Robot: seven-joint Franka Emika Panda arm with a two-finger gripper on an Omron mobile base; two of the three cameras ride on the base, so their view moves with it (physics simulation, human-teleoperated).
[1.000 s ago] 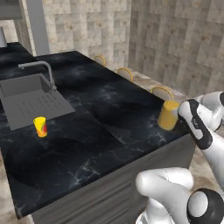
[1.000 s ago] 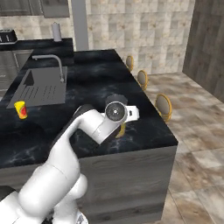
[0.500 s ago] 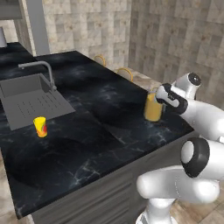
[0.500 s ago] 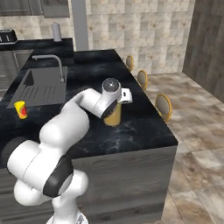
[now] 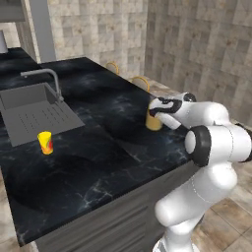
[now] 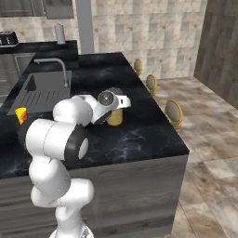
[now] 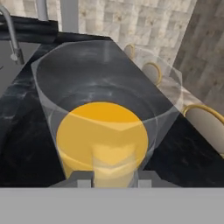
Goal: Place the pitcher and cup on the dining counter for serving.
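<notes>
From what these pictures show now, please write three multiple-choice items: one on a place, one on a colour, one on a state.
1. Where is the cup?
A. in the sink
B. on the black counter beside the drainboard
C. on a stool

2. What colour fills the pitcher's lower part?
A. orange-yellow
B. green
C. blue

3. How is the pitcher held?
A. tipped over
B. lifted high
C. upright at the gripper

Key: 1 B, it stands on dark stone by the grey board. 2 A, hand view shows it. 3 C, both base views show it upright.

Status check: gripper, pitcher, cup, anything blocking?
Gripper shut on tall clear pitcher with orange lower part, held a little above glossy black counter. Small yellow cup apart, beside grey sink. Nothing between them.
</notes>
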